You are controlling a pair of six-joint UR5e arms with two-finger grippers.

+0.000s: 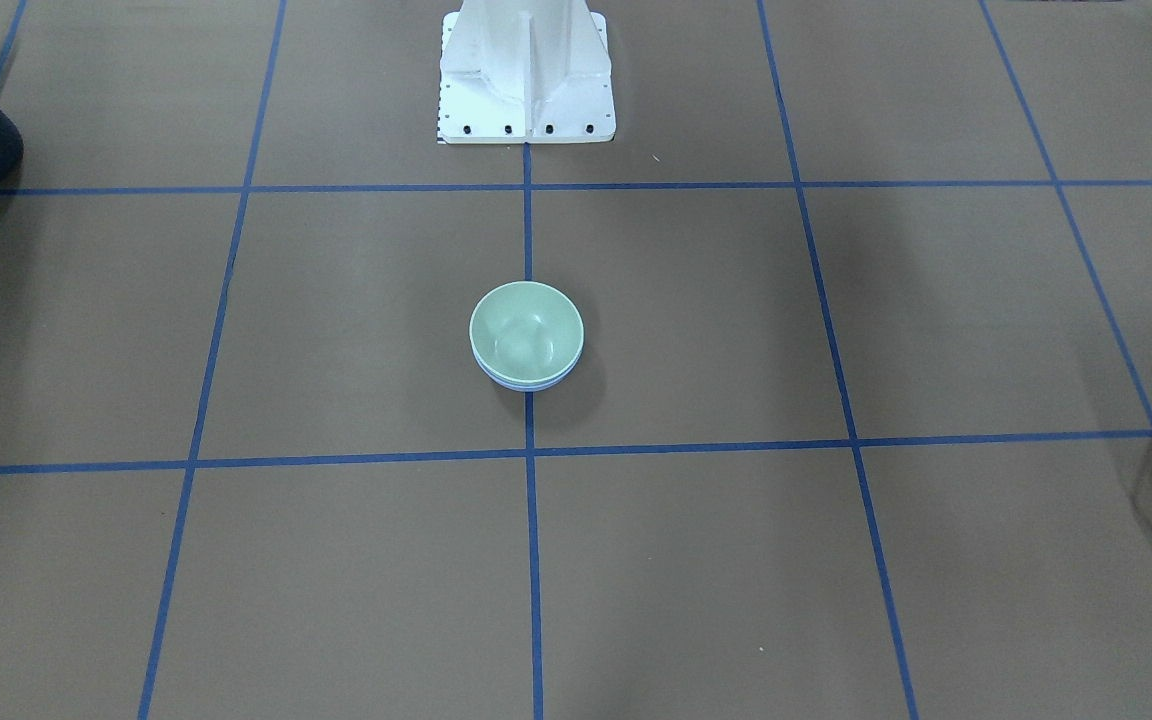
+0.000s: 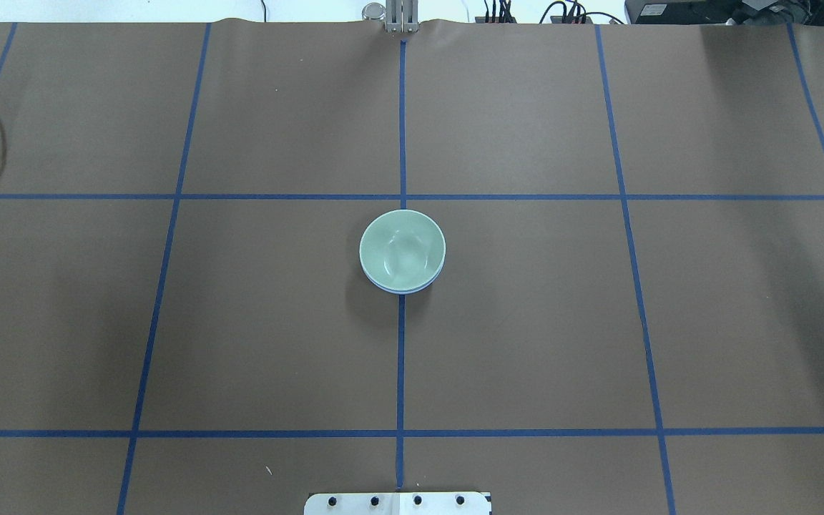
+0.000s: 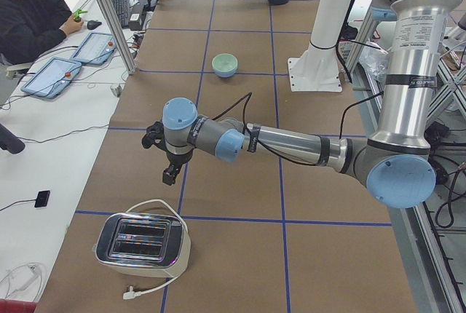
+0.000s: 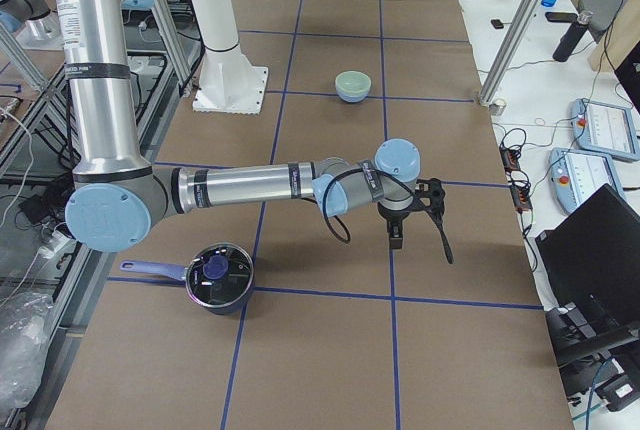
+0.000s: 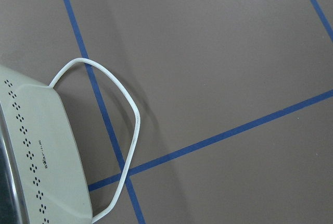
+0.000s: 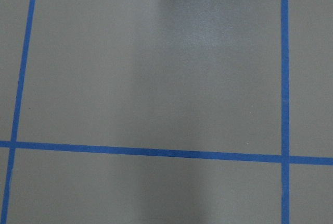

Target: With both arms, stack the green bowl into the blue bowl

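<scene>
**Bowls nested at mid-table, both arms parked wide**

The left claw (image 3: 169, 175) hangs fingers-down over the table's left end. It shows only in a side view, so I cannot tell whether its fingers are apart or together. The same goes for the right claw (image 4: 397, 238), which hangs well above the right end. Neither one holds anything that can be seen.

The green bowl (image 2: 402, 250) sits upright inside the blue bowl (image 2: 398, 289), of which only a thin crescent of rim shows on the robot's side. The pair stands at the middle of the table, on the centre tape line and well apart from both claws. The stacking looks finished.

What is left to go wrong lies near the claws rather than at the bowls. A toaster (image 3: 142, 244) stands just beside the left claw, and its white cord (image 5: 125, 104) loops across the table under that wrist. A low sweep there could catch the loop and drag the toaster. The lidded pot (image 4: 218, 278) stands near the right arm, and a careless swing of the elbow might knock it.

The table (image 2: 526, 322) is covered in brown paper marked into squares by blue tape lines (image 2: 403, 129). The robot's white pedestal (image 1: 526, 70) is bolted at one long edge. Along the far side a person (image 3: 29, 14) sits at a white bench with tablets (image 3: 95, 47).
</scene>
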